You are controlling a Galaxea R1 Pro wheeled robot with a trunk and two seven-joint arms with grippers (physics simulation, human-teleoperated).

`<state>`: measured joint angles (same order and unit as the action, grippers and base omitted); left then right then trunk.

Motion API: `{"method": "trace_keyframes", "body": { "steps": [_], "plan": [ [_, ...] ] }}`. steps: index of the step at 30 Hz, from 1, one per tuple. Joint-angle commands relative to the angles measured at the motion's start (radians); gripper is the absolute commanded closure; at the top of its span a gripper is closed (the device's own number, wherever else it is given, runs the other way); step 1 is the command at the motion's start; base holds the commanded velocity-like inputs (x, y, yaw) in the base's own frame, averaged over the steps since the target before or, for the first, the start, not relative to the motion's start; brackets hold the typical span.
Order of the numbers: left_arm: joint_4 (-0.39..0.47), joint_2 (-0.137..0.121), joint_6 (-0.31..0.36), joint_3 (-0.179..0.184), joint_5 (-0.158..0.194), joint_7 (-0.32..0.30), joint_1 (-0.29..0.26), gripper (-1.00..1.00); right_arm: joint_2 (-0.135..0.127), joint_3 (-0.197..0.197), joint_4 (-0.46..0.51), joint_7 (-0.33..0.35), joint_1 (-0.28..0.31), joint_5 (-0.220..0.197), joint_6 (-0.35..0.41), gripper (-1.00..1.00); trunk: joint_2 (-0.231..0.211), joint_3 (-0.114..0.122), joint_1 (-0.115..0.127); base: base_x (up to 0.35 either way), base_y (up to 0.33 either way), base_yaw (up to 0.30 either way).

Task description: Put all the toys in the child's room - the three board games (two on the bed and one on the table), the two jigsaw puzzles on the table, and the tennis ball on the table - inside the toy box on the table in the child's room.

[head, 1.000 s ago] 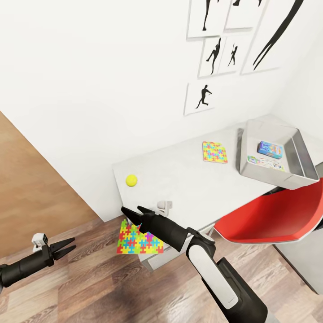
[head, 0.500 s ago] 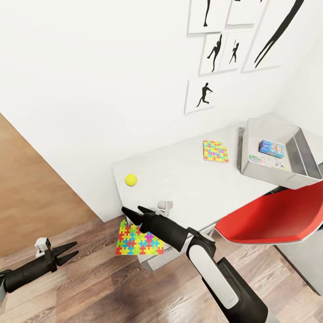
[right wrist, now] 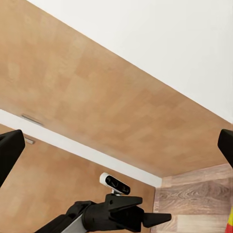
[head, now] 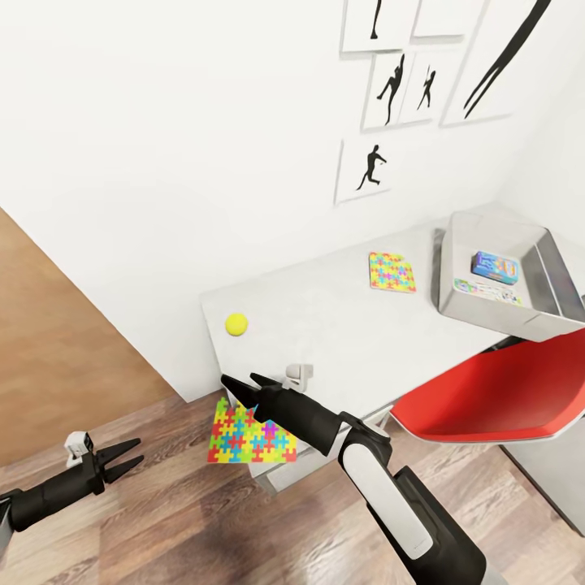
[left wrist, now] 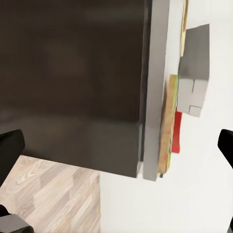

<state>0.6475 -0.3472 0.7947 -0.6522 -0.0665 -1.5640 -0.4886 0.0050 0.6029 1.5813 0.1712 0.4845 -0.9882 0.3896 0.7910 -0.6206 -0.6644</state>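
- While the head camera has drifted slightly, both arms keep their poses: the left hand [head: 122, 458], low over the wood floor [head: 187, 520], stays spread and empty, shifted a little within the picture.
- The right hand [head: 242, 387] still hovers spread (nothing between its fingers) just above one jigsaw puzzle [head: 244, 431], which lies at the counter's near corner and overhangs the floor as before.
- On the counter [head: 341, 333], the tennis ball [head: 236, 324] sits near the left end, the second puzzle [head: 392, 272] farther along, unmoved.
- Farthest, the toy box [head: 532, 313] holds a blue board game [head: 496, 266] and a pale one [head: 487, 292], behind the red chair [head: 496, 390].
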Motion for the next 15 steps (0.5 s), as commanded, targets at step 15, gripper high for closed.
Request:
{"method": "trace_keyframes", "body": {
  "steps": [15],
  "plan": [
    [0.0, 0.015, 0.04, 0.002, -0.009, -0.007, -0.001, -1.0, 0.004, -0.001, 0.0, 0.001, 0.0, -0.006, 0.004, -1.0, 0.05, -0.023, -0.027, 0.0, 0.0, 0.0]
  ]
}}
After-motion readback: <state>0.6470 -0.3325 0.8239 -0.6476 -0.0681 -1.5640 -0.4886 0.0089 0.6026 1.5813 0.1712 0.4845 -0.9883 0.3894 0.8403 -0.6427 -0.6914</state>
